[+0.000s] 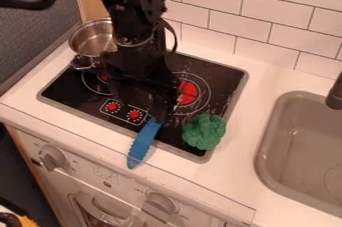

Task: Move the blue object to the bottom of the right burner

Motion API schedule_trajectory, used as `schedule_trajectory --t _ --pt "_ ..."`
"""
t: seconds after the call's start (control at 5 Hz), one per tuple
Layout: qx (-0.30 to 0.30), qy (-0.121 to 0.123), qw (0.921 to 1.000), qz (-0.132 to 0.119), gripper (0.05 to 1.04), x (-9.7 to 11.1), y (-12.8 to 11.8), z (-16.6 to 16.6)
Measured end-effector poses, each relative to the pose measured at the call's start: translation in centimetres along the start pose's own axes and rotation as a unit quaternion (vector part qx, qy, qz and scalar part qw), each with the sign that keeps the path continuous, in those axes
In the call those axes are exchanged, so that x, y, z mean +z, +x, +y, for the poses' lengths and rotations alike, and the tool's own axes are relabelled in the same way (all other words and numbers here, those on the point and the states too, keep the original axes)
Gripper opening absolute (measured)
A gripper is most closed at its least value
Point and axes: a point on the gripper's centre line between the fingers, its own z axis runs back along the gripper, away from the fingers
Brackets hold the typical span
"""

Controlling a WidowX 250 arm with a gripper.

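The black gripper hangs over the front part of the cooktop, right beside the control marks, its tip at the upper end of the blue object. That object is long and ridged. It lies at a slant across the cooktop's front edge, its lower end over the white counter. Whether the gripper holds it, I cannot tell. The right burner, a red disc with white rings, is behind and to the right of the gripper, partly covered by the arm.
A green broccoli-like piece sits at the cooktop's front right corner. A metal pot stands at the back left. The grey sink is on the right, with a dark faucet above it. A tiled wall runs behind.
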Motion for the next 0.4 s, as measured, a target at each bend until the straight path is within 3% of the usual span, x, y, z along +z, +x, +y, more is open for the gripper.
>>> schedule_trajectory --t 0.4 --pt "-0.002 0.000 1.0000 0.000 1.001 0.00 0.00 0.04"
